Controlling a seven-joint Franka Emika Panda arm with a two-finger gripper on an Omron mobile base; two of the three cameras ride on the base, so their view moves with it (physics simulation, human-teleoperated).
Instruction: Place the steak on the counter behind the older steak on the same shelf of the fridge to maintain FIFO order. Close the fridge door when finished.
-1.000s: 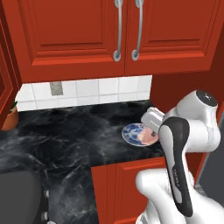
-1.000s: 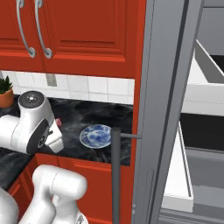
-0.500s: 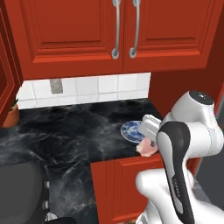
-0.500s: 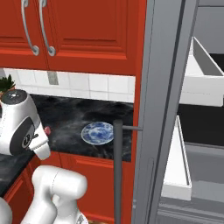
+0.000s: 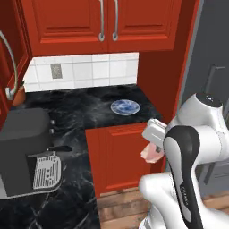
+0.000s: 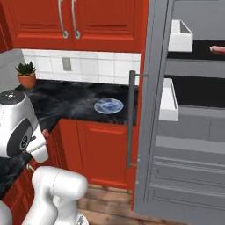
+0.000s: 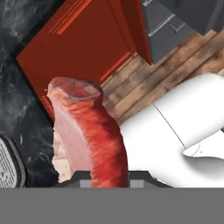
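The fingers [image 5: 151, 151] are gripping the steak [image 5: 151, 154], closed tightly on it, and the arm is holding it in the air off the front edge of the table [image 5: 80, 112], level with the red cabinet door [image 5: 117, 156] below the worktop. In the hand view the steak [image 7: 85, 135] is standing up from between the fingers, its red edge and pale pink face toward the camera, with the wooden floor [image 7: 175, 65] and the red cabinet behind it.

A blue and white plate [image 5: 125, 107] is sitting near the right front corner of the table, with nothing on it. A dark coffee machine [image 5: 27, 152] is standing at the left front part of the table, and a potted plant [image 6: 27, 74] is resting at the back by the tiled wall.

The fridge [image 6: 184, 154] is standing to the right of the table with its door [image 6: 151, 110] open. The older steak [image 6: 217, 49] is lying on the upper black shelf [image 6: 193, 55], at the right edge of the right base view.
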